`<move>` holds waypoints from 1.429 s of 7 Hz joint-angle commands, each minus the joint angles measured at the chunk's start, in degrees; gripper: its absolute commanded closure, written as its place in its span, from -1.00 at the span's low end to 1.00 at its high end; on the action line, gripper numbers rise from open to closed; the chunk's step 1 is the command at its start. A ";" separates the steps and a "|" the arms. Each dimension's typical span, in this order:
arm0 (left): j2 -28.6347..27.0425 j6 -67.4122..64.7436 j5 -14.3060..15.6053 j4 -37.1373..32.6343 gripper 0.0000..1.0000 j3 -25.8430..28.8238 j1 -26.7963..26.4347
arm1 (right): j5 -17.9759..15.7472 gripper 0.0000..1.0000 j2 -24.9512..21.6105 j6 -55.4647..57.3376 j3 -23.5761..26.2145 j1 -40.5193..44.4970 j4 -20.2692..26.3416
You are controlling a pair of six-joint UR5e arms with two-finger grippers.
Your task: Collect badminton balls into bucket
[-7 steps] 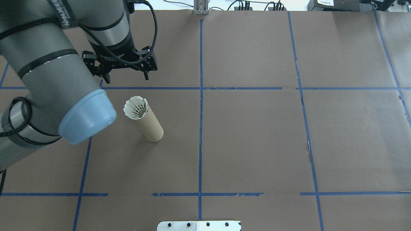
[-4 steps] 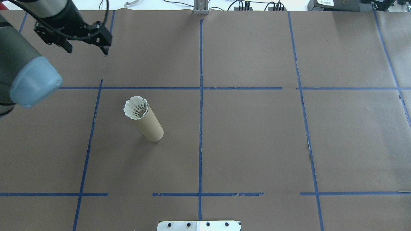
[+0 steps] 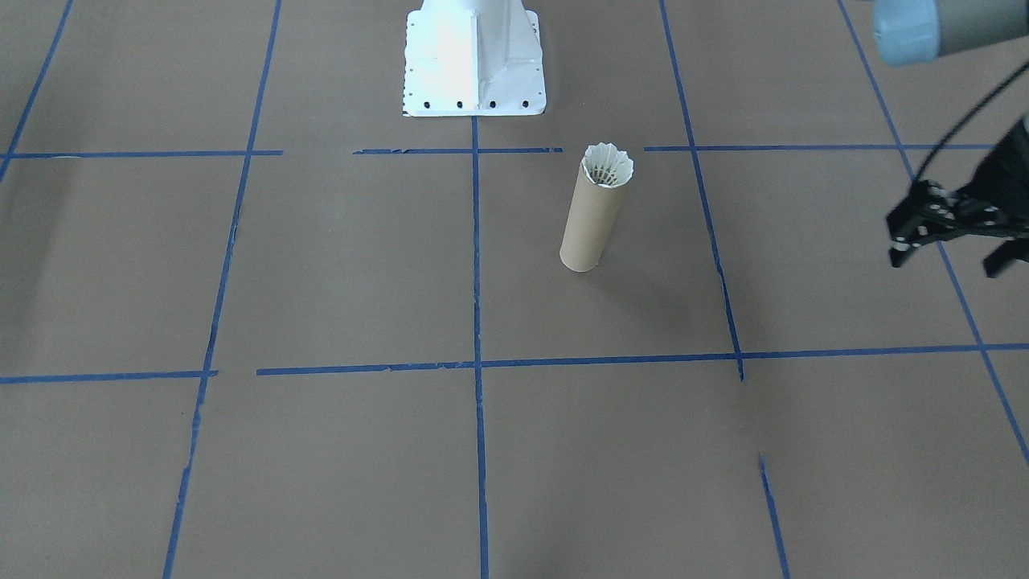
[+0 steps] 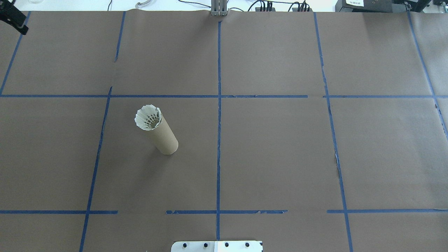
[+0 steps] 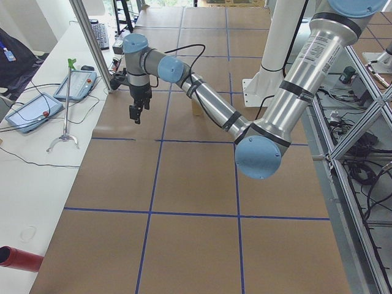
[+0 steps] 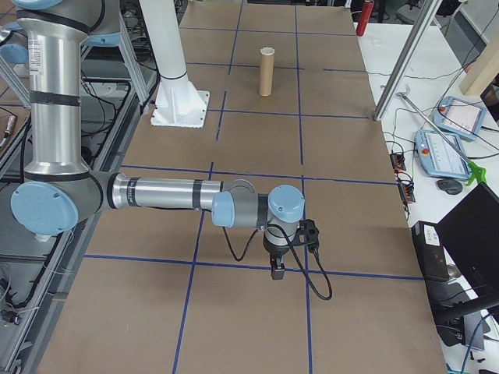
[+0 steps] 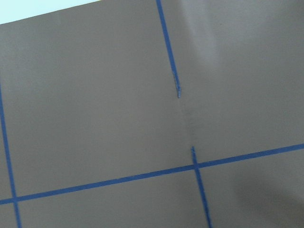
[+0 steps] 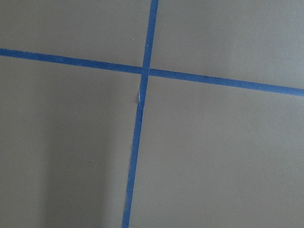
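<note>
Left gripper [image 3: 957,241], black, spread wide and empty, hangs well apart from the tube [image 3: 593,217]. Right gripper [image 6: 277,269]: aperture cannot be told. The tall brown cardboard tube stands upright on the paper-covered desk [image 3: 321,257]; a white feathered shuttlecock [image 3: 608,165] sits in its mouth.

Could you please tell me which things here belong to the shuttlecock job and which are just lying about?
Part of the job:
- shuttlecock, sitting in the top of the tube
- cardboard tube, standing upright
- left claw, open and empty, off to the side

Just lying about:
- tablets
- keyboard
- red cylinder
</note>
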 commanded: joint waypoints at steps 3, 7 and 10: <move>11.74 11.78 -2.96 -14.01 -1.00 11.02 -10.00 | 0.00 -1.00 0.00 0.00 0.00 0.00 0.00; 22.26 11.18 -10.29 -22.86 -1.00 11.21 -11.86 | 0.00 -1.00 0.00 0.00 0.00 0.00 0.00; 23.79 11.09 -10.87 -22.72 -1.00 12.36 -11.77 | 0.00 -1.00 0.00 0.00 0.00 0.00 0.00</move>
